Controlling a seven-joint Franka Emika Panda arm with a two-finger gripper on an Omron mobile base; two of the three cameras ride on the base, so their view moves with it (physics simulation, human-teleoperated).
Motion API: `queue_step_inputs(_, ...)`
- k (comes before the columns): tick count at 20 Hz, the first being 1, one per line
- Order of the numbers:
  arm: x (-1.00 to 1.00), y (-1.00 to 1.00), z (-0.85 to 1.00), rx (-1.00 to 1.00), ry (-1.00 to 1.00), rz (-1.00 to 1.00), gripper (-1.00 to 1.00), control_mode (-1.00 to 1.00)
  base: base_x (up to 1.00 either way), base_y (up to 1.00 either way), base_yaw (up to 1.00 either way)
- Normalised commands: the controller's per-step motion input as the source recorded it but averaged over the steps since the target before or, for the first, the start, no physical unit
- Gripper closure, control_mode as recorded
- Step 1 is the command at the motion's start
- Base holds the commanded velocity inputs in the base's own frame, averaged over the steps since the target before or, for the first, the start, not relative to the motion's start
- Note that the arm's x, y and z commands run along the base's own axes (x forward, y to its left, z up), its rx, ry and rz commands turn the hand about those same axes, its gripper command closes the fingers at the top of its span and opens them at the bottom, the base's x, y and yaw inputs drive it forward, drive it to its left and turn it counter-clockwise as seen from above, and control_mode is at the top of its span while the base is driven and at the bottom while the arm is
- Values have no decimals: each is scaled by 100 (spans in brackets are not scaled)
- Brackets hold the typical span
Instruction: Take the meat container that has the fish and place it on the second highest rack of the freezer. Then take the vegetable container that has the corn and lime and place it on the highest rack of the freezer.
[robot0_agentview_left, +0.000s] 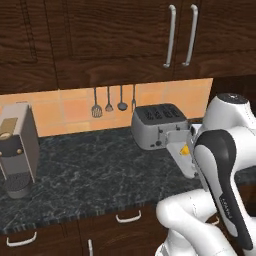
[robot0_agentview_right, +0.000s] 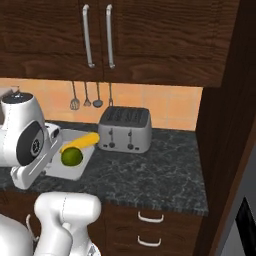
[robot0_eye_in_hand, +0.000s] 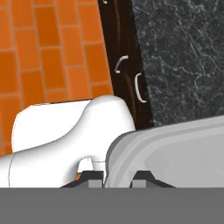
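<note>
The vegetable container (robot0_agentview_right: 75, 170) is a white tray holding the yellow-orange corn (robot0_agentview_right: 82, 141) and the dark-green lime (robot0_agentview_right: 71, 156). It hangs over the front part of the counter, just ahead of the toaster. My gripper (robot0_eye_in_hand: 114, 177) is shut on the tray's rim (robot0_eye_in_hand: 175, 148), which fills the space between the two finger tips in the hand view. From the left base view the tray (robot0_agentview_left: 181, 156) shows edge-on beside my arm, with a bit of corn showing. The meat container, the fish and the freezer's racks are out of view.
A silver toaster (robot0_agentview_right: 125, 129) stands at the back of the dark marble counter (robot0_agentview_left: 100, 170), and a coffee machine (robot0_agentview_left: 17, 150) sits at its left end. Utensils (robot0_agentview_left: 110, 102) hang on the tiled wall. Dark wood cabinets (robot0_agentview_right: 100, 35) hang overhead; a tall wood panel (robot0_agentview_right: 225, 125) closes the right side.
</note>
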Motion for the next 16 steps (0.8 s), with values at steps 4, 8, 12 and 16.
queue_step_inputs(4, 0, 0, 0, 0, 0, 0, 100, 100, -73, 24, -73)
queue_step_inputs(8, 0, 0, 0, 0, 0, 0, 100, 100, -23, 31, -88)
queue_step_inputs(12, 0, 0, 0, 0, 0, 0, 100, 100, -34, 23, -92)
queue_step_inputs(16, 0, 0, 0, 0, 0, 0, 100, 100, -40, 9, -95)
